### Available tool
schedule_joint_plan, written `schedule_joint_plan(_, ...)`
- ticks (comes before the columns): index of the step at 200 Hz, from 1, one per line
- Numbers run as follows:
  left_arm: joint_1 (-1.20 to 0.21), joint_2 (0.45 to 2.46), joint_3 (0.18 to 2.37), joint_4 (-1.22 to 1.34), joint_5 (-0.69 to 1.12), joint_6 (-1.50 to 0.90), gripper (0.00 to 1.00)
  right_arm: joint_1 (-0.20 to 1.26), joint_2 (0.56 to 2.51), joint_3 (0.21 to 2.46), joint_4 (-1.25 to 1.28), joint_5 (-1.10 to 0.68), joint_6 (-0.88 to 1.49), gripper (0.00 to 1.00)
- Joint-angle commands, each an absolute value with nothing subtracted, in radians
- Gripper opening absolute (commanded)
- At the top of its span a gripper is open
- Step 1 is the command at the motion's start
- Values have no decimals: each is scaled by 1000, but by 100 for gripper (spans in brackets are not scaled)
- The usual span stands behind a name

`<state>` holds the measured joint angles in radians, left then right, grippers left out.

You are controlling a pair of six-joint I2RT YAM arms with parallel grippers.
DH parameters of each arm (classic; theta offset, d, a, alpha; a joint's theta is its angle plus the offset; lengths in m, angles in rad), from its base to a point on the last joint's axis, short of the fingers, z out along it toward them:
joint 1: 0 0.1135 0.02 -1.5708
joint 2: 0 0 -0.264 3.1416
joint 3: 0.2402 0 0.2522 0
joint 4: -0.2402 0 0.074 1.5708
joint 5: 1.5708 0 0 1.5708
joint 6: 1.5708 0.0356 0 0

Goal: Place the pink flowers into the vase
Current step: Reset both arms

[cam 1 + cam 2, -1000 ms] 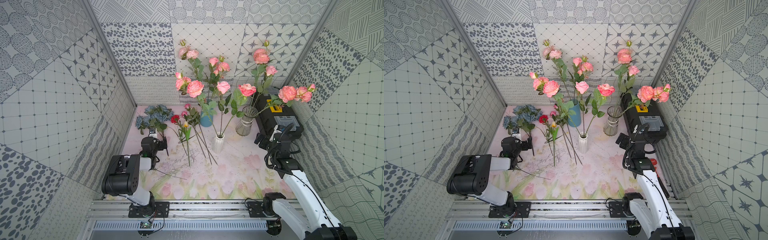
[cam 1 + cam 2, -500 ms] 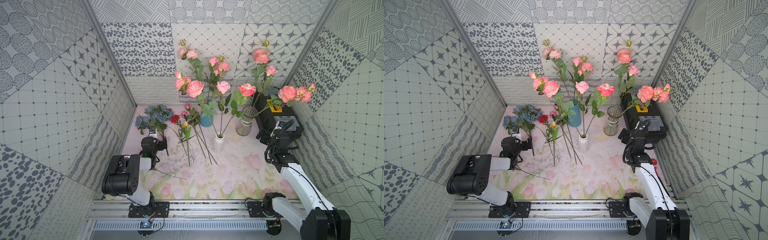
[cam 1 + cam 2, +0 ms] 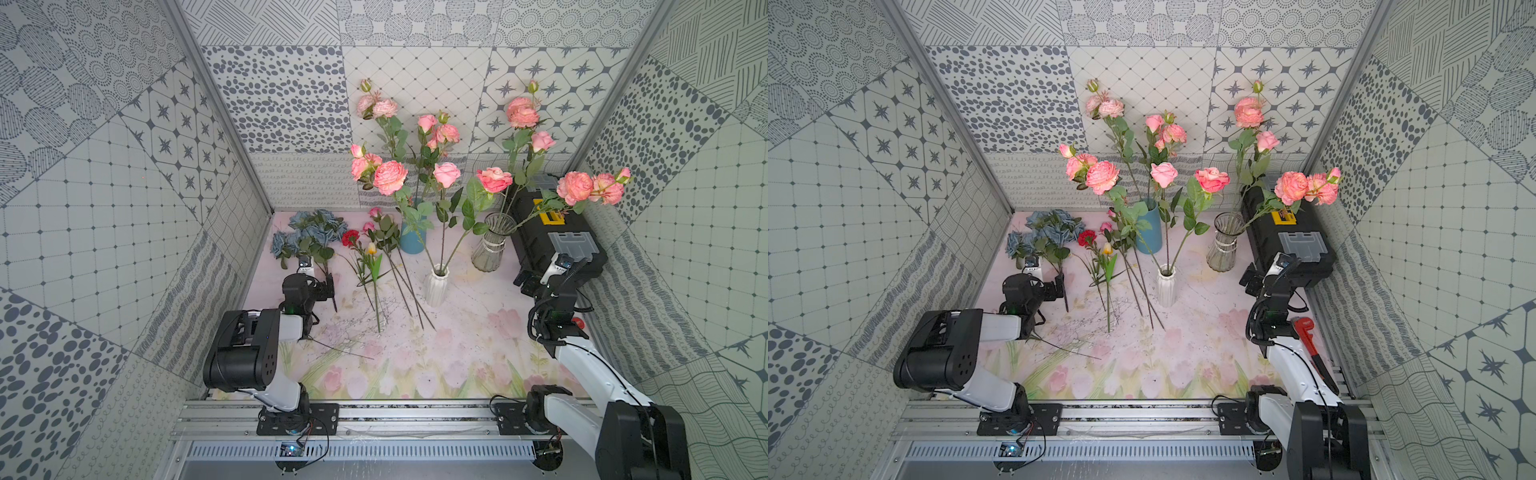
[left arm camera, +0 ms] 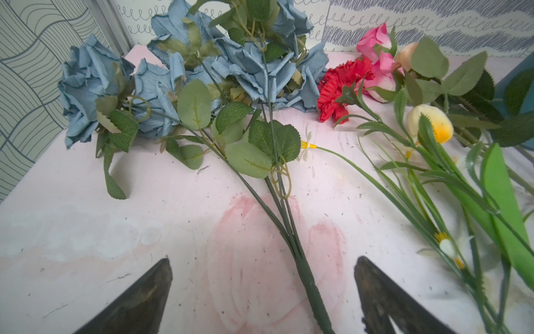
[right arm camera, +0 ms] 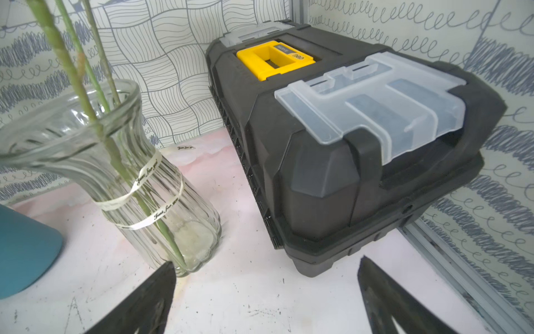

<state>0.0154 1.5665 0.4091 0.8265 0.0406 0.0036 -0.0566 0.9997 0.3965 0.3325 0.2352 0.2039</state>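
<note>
Low over the tabletop (image 3: pixel 457 332), the left end effector (image 4: pixel 263 260) is spread wide. The bound stem of the blue-grey flowers (image 4: pixel 254 66) lies between its fingers, apart from both. The right end effector (image 5: pixel 267 261) is equally wide and empty, and faces the glass vase (image 5: pixel 138 179) and the black toolbox (image 5: pixel 346 144). Further in, the pink flowers (image 3: pixel 390 176) stand in the white vase (image 3: pixel 435 286), the glass vase, and the blue vase (image 3: pixel 409 243) behind. A few pink-budded stems (image 3: pixel 376 212) lie flat beside a red carnation (image 3: pixel 351 237).
</note>
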Motion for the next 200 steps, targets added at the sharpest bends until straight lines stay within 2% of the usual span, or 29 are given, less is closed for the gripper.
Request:
schedule_joint_plan(1,15,1572,419,822,43,15,98,-59,932,364,491,209,125,98)
schedule_joint_plan(35,15,1572,419,822,43,15,98,-60,887,245,634,191,160,98)
schedule_joint_plan(78,15,1572,419,822,43,15,98,-60,949,176,731,155,163,98)
schedule_joint_plan(101,15,1571,419,822,43,15,98,-58,1006,85,935,161,166,98)
schedule_joint_plan(200,15,1572,419,822,43,16,98,-49,1359,52,1279,186,192,98)
